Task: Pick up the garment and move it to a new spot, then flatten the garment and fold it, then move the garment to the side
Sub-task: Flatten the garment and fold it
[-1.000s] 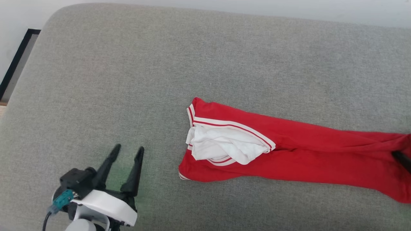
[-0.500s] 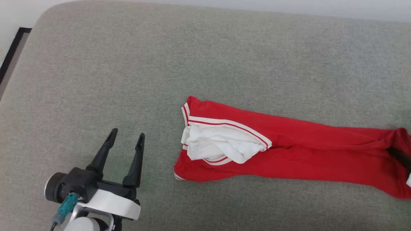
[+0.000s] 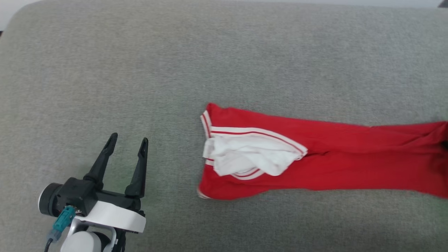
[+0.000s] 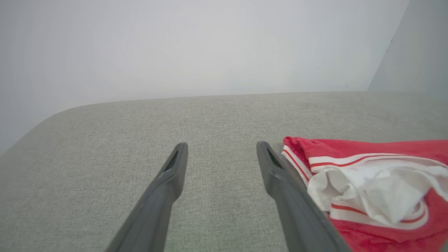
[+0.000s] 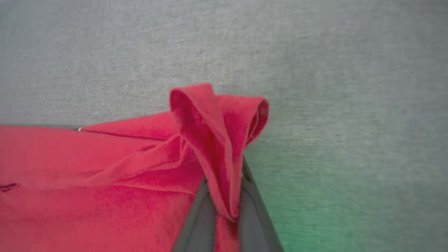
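Toward the right edge of the grey cushion (image 3: 105, 70), head view: the garment (image 3: 315, 164) lies bunched in a long strip, white sleeve at its left end; my left gripper (image 3: 128, 138) hovers near the front-left corner, jaws apart, empty. Left wrist view: the striped end sits just beside one finger. Right wrist view: my right gripper (image 5: 226, 210) is clamped on a red fold. Judgement: pick-up in hand; next, lift and carry to a new spot. No obstacle seen; trailing cloth may drag.

Thin red fabric jersey (image 3: 325, 168) with white, red-striped trim, drawn into a long bunched band across the grey upholstered cushion (image 3: 168, 70), white sleeve (image 3: 252, 157) crumpled at its left end.
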Motion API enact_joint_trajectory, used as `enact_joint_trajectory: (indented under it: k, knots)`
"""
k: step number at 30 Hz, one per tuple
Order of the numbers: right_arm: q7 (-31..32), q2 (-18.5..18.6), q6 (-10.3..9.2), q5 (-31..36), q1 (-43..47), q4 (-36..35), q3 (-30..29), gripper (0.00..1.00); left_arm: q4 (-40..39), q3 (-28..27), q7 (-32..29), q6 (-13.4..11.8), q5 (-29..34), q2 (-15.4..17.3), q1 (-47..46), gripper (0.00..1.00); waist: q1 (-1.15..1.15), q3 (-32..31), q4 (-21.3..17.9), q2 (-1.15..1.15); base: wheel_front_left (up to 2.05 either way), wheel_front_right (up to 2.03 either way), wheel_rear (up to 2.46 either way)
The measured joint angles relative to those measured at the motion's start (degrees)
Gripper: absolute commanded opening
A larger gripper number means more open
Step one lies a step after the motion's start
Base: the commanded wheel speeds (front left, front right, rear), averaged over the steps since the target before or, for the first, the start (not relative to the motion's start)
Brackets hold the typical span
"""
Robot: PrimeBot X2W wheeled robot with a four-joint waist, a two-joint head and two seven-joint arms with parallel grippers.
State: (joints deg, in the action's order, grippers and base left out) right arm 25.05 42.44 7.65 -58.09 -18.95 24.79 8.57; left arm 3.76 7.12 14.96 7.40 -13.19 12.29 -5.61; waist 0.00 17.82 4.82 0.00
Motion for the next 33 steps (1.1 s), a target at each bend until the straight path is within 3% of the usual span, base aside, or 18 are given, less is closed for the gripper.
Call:
enact_joint_trajectory:
  k: [15,21,27,33]
  knots:
    - [-4.67,9.6,-0.01,-0.93,-1.87,10.59,-13.52,0.0,-1.93,1.3,0.0,0.13,-0.4,2.25,-4.62,1.0,0.0,3.95,-5.25,0.0,0.0,0.0,0.0]
    - [-5.94,11.31,-0.14,-0.05,-0.87,12.58,-13.85,0.0,-2.22,1.3,0.01,0.13,-0.01,2.07,-4.76,1.0,0.0,3.1,-5.5,0.0,0.0,0.0,0.0]
    - [-5.64,9.51,-0.16,0.08,1.21,6.94,-10.45,0.0,-1.75,1.04,0.0,0.12,0.18,1.09,-2.85,1.0,0.0,0.6,-5.17,0.0,0.0,0.0,0.0]
    - [-3.78,5.76,-0.16,0.15,5.8,-5.27,-6.69,0.0,-1.68,0.29,0.01,0.13,0.14,0.35,0.23,1.0,0.0,-2.32,-4.15,0.0,0.0,0.0,0.0]
